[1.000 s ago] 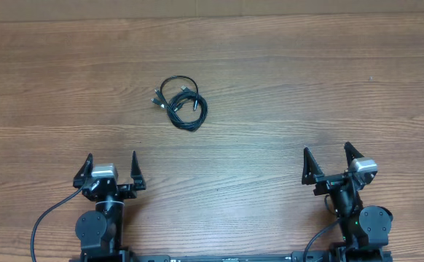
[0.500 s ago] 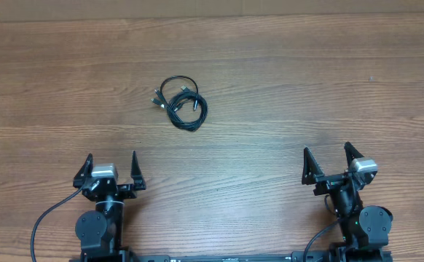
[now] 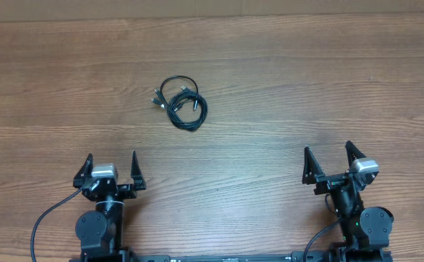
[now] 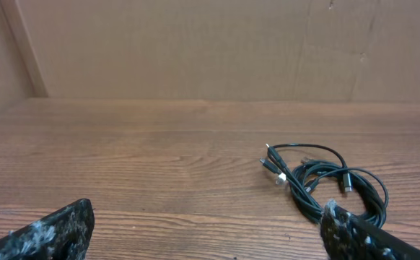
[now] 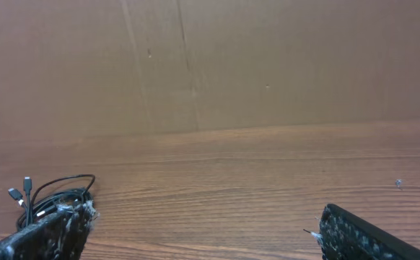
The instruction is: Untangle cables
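The cables (image 3: 181, 102) lie as one small tangled coil of thin black cords with small plug ends on the wooden table, left of centre and towards the back. The coil also shows in the left wrist view (image 4: 327, 185) and at the left edge of the right wrist view (image 5: 51, 197). My left gripper (image 3: 111, 163) is open and empty near the front edge, well short of the coil. My right gripper (image 3: 327, 156) is open and empty at the front right, far from the coil.
A brown cardboard wall (image 4: 210, 43) stands along the far edge of the table (image 3: 307, 80). Thicker black cords (image 3: 48, 218) run from the robot bases at the front edge.
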